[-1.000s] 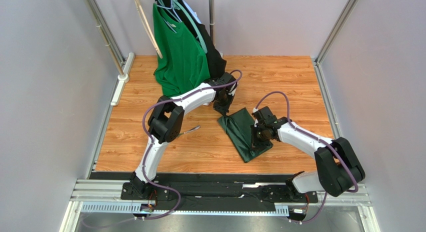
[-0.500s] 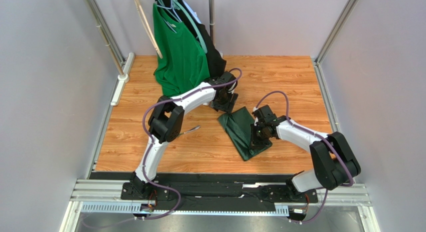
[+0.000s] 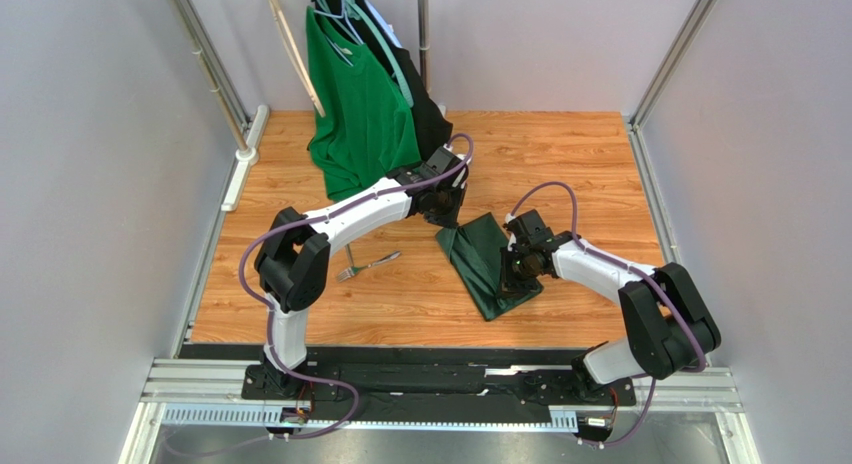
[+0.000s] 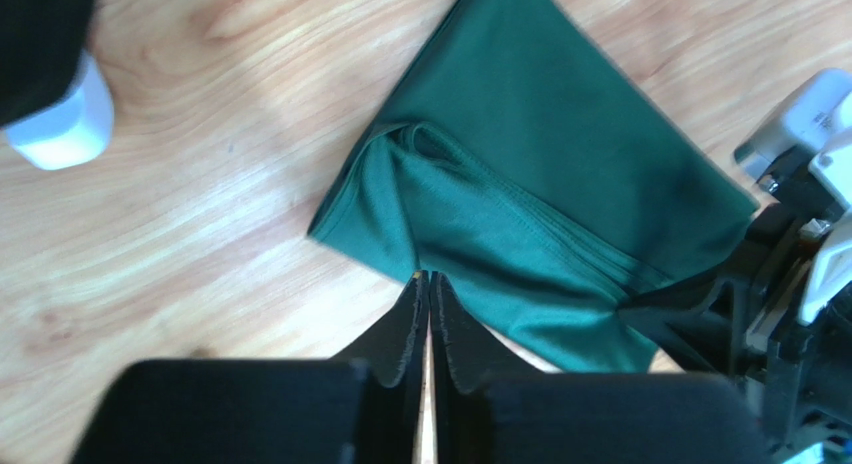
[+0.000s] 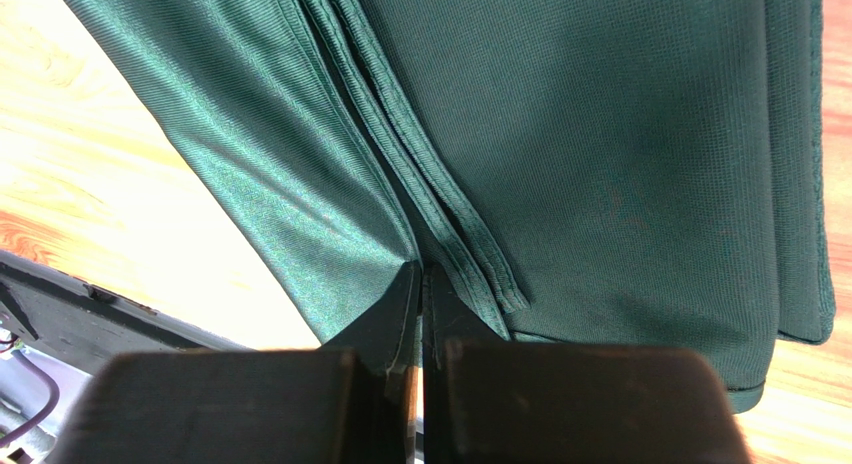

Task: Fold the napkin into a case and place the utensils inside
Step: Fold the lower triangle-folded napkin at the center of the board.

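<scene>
napkin (image 3: 482, 266) lies folded into a broad rectangle on the wooden table (image 3: 560, 154), right of centre. the folding step is in hand and the case is not finished. a fork (image 3: 368, 265) lies on the bare wood well to its left, outside the cloth.

left gripper (image 4: 428, 284) hovers above the napkin's far-left end, its fingers pressed together, clear of the cloth. right gripper (image 5: 421, 274) is down on the napkin's right side. its fingers are fully closed with their tips touching the stacked hems, seemingly pinning the cloth rather than holding it.

next, i judge, the far-left end needs lifting and carrying over while the right tips press the napkin flat, leaving an open mouth for the fork.
</scene>
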Available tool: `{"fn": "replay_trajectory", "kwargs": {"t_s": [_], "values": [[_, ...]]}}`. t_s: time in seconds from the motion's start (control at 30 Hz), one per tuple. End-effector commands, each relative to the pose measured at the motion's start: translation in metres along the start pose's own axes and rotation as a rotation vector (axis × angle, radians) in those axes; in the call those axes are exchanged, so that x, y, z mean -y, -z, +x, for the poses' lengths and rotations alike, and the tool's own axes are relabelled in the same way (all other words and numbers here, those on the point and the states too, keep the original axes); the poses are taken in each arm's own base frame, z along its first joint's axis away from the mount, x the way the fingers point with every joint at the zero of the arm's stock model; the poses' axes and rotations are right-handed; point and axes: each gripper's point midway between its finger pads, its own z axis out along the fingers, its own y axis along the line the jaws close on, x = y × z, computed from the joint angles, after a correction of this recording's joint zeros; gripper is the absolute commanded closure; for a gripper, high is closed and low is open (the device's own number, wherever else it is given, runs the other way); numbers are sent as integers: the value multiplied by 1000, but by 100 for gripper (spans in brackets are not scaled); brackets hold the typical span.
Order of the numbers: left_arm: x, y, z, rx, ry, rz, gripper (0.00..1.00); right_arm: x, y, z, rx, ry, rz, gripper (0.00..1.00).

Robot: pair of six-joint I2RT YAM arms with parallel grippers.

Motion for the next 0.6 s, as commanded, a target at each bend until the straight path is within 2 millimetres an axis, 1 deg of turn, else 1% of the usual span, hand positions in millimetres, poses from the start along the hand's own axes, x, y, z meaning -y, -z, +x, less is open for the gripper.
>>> {"fn": "replay_trajectory", "kwargs": {"t_s": [0.0, 0.03, 0.1, 0.13, 0.2, 0.33, 0.4, 0.43, 0.47, 0.53, 0.57], "values": [[3, -12, -14, 23, 14, 9, 100, 4, -2, -3, 25, 8, 13, 100], [0, -21, -11, 3, 11, -11, 100, 4, -1, -3, 29, 5, 11, 100], [-2, -24, -15, -1, 1, -26, 100, 3, 0, -3, 33, 6, 8, 100], [-7, -29, -14, -3, -1, -57, 100, 4, 0, -1, 28, 3, 9, 100], [-11, -31, -17, 0, -10, -73, 100, 4, 0, 0, 33, -2, 8, 100], [-16, -42, -10, -25, -16, -90, 100, 5, 0, 2, 32, -9, 6, 100], [-16, -46, -9, -31, -19, -88, 100, 4, 1, 2, 34, -10, 0, 100], [-16, -53, -6, -43, -20, -88, 100, 3, 2, 2, 33, -8, -4, 100], [-14, -55, -5, -52, -26, -70, 100, 1, 2, 2, 36, -8, -12, 100], [-10, -63, -8, -36, -25, -50, 100, -1, 4, 1, 38, -10, -20, 100], [-5, -65, -8, -38, -25, -21, 100, -2, 5, 0, 40, -10, -24, 100]]}}
